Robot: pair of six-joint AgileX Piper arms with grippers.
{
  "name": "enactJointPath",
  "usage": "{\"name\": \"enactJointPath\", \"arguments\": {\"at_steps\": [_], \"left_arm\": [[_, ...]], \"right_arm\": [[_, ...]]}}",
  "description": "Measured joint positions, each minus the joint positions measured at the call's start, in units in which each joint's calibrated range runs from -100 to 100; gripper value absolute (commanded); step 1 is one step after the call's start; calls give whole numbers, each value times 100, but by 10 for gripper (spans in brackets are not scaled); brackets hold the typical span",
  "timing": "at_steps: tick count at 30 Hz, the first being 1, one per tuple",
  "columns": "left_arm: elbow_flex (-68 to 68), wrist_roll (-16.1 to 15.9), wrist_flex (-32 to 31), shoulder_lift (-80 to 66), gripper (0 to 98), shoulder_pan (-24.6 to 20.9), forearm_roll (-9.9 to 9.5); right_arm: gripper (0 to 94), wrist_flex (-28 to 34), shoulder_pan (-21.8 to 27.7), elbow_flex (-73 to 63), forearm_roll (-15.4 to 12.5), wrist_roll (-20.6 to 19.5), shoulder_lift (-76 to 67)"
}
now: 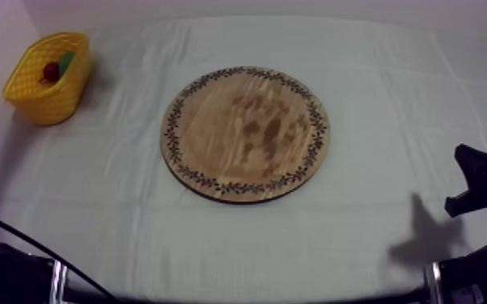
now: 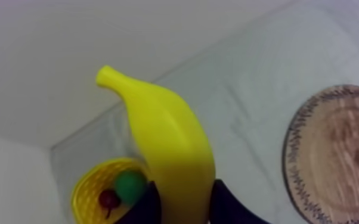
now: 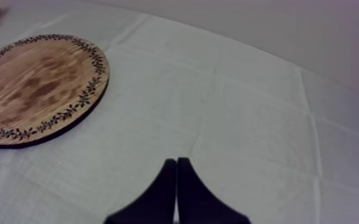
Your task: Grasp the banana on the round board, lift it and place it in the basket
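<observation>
The yellow banana (image 2: 167, 143) stands upright between the black fingers (image 2: 141, 207) of my left gripper (image 2: 182, 199), which is shut on it, in the air above the cloth. Beyond it is the yellow basket (image 2: 86, 187), with a small red fruit (image 2: 108, 198) and a green pear (image 2: 129, 184) inside. In the top view the basket (image 1: 48, 81) is at the far left corner and the round wooden board (image 1: 245, 133) lies bare at the middle. My right gripper (image 3: 176, 164) is shut on nothing, low over the cloth to the right of the board (image 3: 36, 89).
My right arm (image 1: 481, 182) sits at the table's right edge and casts a shadow on the cloth. Part of my left arm (image 1: 8, 275) lies along the front left edge. White walls close off the table behind and to the left of the basket.
</observation>
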Motion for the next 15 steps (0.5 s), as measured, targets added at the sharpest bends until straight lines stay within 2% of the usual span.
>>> {"name": "enactJointPath", "arguments": {"at_steps": [7, 15], "left_arm": [[860, -20, -500, -87, 124, -682, 22], [1420, -43, -968, 294, 114, -1114, 88]], "right_arm": [[3, 0, 0, 0, 0, 0, 0], [3, 0, 0, 0, 0, 0, 0]]}}
